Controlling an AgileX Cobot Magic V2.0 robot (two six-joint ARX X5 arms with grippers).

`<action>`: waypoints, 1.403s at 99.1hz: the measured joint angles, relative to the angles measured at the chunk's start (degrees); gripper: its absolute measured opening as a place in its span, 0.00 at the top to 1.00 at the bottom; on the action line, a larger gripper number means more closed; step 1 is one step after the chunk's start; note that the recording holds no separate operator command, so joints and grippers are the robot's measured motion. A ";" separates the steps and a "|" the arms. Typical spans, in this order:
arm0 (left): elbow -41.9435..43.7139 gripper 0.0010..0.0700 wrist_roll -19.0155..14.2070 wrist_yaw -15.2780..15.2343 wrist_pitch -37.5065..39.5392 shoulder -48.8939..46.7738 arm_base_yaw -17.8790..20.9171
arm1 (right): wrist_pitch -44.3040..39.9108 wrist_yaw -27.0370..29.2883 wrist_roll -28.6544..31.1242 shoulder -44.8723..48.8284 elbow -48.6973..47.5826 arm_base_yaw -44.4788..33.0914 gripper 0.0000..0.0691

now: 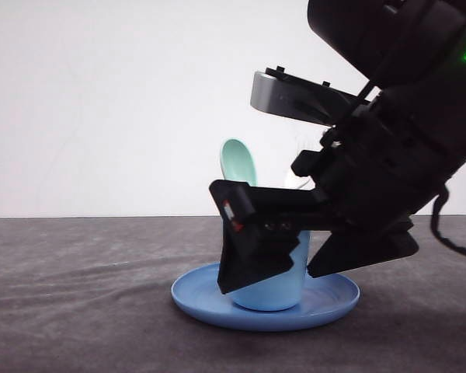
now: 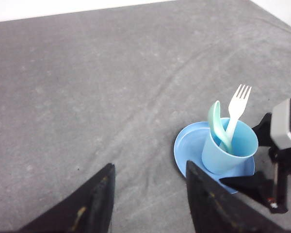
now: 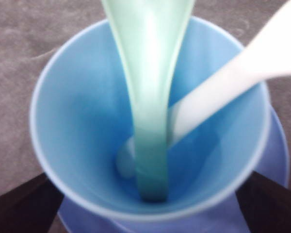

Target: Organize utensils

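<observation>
Looking forward over the table, the light blue cup stands upright on the blue round plate, a little toward 3 o'clock from the middle of the grey cloth. The mint-green spoon rises out of the cup, bowl end up, leaning toward 11 o'clock. The right gripper hangs low in front of the cup, one finger toward 9 o'clock of it and the other toward 3 o'clock. Its jaws stand wide apart with the cup between them, and nothing is clamped.

From the left wrist camera, the left gripper hovers over bare cloth, well apart from the plate. Its jaws are parted and hold nothing. The cup sits on the plate with the spoon and the white fork standing in it, handles down, tines and bowl up. The fork leans toward 1 o'clock and the spoon toward 11 o'clock.

From the right wrist camera, the view goes straight down into the cup. The spoon's chunky handle reaches the cup's floor, and the fork's thick handle crosses just behind it, touching or nearly so. The right gripper's fingertips flank the cup's lower part without gripping anything.
</observation>
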 joint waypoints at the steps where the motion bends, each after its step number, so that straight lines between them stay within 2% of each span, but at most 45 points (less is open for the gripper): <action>1: 0.00 0.62 0.00 0.00 -0.02 0.00 0.00 | -0.22 0.00 0.00 -0.33 0.00 0.00 0.04; 14: 0.00 0.62 0.00 0.00 -0.07 0.00 0.00 | -3.34 0.02 0.00 -5.42 0.00 0.00 0.04; 52: 0.02 0.62 -0.02 0.00 0.00 0.00 0.00 | -24.61 -1.46 0.02 -27.17 0.31 0.02 0.04; 65: 0.02 0.62 -0.04 0.00 0.33 0.00 0.00 | -32.85 -1.44 0.02 -36.20 4.22 0.02 0.04; 76: 0.02 0.62 -0.04 0.00 1.38 0.00 0.00 | -34.42 0.68 0.02 -41.38 9.57 0.02 0.04; 100: 0.00 0.62 -0.11 0.02 5.31 0.00 0.00 | -38.01 9.09 -1.29 -43.17 21.38 0.02 0.10; 130: 0.02 0.62 -0.72 0.44 8.55 0.00 0.00 | -40.52 9.25 -3.41 -42.86 24.55 0.00 0.11; 135: 0.00 0.62 -0.72 0.44 8.87 0.00 0.00 | -40.61 9.22 -3.43 -42.73 24.55 0.02 0.16; 139: 0.02 0.65 -0.74 0.44 9.01 0.00 0.00 | -40.72 9.22 -3.43 -42.71 24.55 0.02 0.29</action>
